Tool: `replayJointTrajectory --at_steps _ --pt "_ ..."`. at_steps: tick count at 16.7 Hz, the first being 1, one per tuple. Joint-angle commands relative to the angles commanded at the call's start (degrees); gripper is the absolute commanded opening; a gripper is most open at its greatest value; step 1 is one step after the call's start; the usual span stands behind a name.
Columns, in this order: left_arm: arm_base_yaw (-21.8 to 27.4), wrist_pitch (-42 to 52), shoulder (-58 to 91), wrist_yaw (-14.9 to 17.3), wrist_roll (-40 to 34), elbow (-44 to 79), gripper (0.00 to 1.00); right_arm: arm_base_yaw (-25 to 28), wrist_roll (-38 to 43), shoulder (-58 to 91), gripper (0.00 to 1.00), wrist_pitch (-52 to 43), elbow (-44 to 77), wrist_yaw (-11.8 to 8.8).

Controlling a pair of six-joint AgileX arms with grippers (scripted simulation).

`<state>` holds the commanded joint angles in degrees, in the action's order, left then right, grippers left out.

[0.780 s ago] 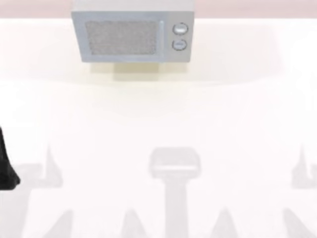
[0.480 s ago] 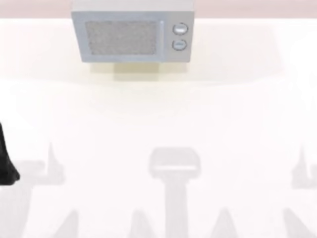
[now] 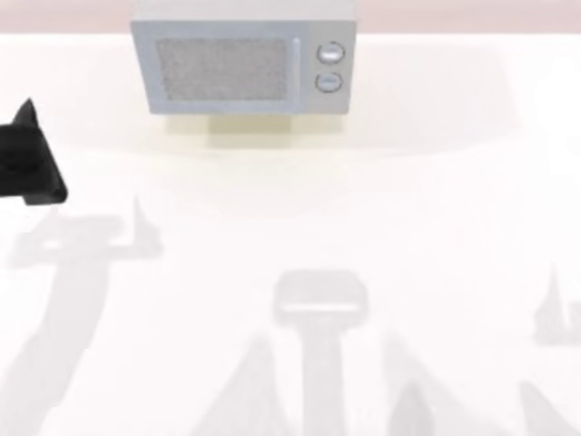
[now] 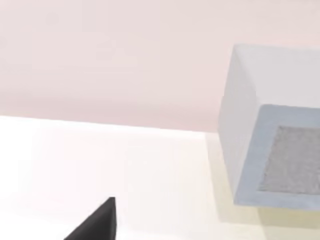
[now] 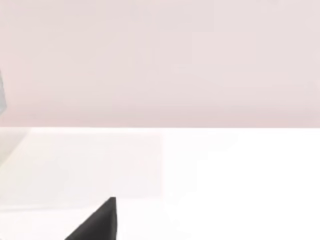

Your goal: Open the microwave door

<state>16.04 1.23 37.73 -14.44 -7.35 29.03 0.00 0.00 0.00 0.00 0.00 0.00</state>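
The light-grey microwave [image 3: 243, 102] stands at the back of the table, a little left of centre. Its door [image 3: 222, 70], with the speckled mesh window, lies flush with the front. My left gripper [image 3: 32, 163] is a black shape at the table's far left edge, well to the left of the microwave and slightly nearer than its front, touching nothing. The left wrist view shows the microwave [image 4: 250, 100] and part of the door [image 4: 292, 160] ahead across bare table. My right gripper [image 5: 100, 222] shows only as a dark tip in its own wrist view and is outside the top view.
Two round silver knobs [image 3: 330, 53] [image 3: 329, 83] sit stacked on the narrow panel right of the door. A pale pink wall [image 3: 454, 14] runs behind the white table [image 3: 363, 227]. Grey shadows of the arms fall on the table's near part.
My left gripper has moved from the lower left edge toward the back of the table, closer to the microwave's level. The microwave and its door have not moved.
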Motion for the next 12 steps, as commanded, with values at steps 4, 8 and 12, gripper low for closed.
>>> replayJointTrajectory --at_steps 4,8,12 --pt "8.8 -0.7 24.4 -7.8 -5.1 17.4 1.0 0.0 0.0 0.0 1.0 0.0 0.0 0.0" --pt "16.9 -0.9 47.0 -15.1 -9.6 33.0 1.0 0.0 0.0 0.0 1.0 0.0 0.0 0.0" --pt "23.2 -0.2 63.2 -20.7 -12.5 44.1 1.0 0.0 0.0 0.0 1.0 0.0 0.0 0.0"
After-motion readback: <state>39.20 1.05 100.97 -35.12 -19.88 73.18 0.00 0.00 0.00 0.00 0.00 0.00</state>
